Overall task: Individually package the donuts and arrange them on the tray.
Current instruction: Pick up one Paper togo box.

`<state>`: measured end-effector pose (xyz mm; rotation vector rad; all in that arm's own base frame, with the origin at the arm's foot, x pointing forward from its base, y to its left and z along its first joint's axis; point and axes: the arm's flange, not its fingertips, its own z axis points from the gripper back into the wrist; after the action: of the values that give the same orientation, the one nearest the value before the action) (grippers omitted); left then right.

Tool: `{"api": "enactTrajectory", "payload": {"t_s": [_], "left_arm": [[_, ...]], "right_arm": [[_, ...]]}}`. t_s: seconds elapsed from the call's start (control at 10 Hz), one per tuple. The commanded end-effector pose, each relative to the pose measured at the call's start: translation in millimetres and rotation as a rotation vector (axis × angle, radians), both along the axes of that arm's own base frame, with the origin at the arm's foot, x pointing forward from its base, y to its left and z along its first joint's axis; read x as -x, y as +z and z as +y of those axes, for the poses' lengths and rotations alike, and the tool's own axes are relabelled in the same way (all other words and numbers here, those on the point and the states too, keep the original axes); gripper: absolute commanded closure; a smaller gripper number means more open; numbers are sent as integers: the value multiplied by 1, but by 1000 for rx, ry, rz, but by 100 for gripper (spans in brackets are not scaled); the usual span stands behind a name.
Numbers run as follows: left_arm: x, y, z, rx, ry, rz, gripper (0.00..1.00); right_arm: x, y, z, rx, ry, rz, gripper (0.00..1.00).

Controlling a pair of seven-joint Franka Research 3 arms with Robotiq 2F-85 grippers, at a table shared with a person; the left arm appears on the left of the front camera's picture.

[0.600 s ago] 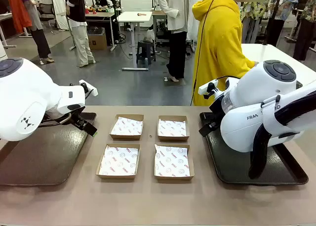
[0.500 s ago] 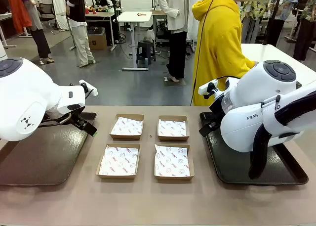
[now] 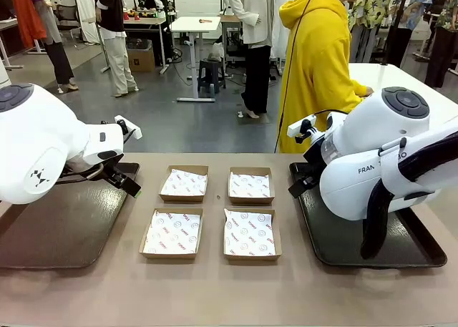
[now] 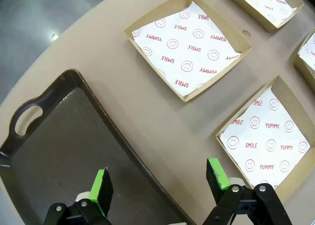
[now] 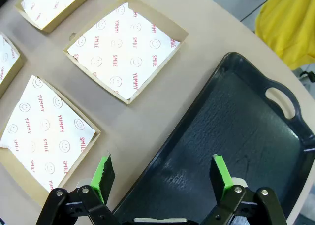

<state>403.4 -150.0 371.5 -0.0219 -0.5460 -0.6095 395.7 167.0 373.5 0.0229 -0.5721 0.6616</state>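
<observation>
The donuts are out of view. Four shallow cardboard boxes lined with printed white paper lie empty in a two-by-two block at mid-table [image 3: 184,183] [image 3: 250,185] [image 3: 172,232] [image 3: 250,234]. One dark tray [image 3: 57,234] lies at the left and another dark tray [image 3: 336,245] at the right, both bare. My left gripper [image 4: 160,185] hangs open over the left tray's inner edge [image 4: 59,151], beside the nearest box [image 4: 268,136]. Above the right tray [image 5: 231,131] my right gripper [image 5: 162,178] is open, with a box [image 5: 42,131] to its side. Neither gripper holds anything.
A person in a yellow hoodie [image 3: 315,62] stands at the table's far edge, behind the right tray. My two bulky white arms [image 3: 43,148] [image 3: 379,155] overhang the trays. Bare tabletop [image 3: 215,291] runs along the near edge.
</observation>
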Motion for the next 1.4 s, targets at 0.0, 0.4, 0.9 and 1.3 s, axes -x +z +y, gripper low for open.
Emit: {"api": "enactTrajectory", "payload": {"t_s": [0.0, 0.4, 0.9, 1.3], "left_arm": [[0, 0, 0, 0, 0, 0, 0], [0, 0, 0, 0, 0, 0, 0], [129, 35, 52, -76, -121, 45, 0], [193, 33, 75, -116, -208, 194, 0]], "right_arm": [[0, 0, 0, 0, 0, 0, 0], [0, 0, 0, 0, 0, 0, 0], [124, 45, -42, 117, -15, 105, 0], [193, 40, -65, 238, 4, 300, 0]]}}
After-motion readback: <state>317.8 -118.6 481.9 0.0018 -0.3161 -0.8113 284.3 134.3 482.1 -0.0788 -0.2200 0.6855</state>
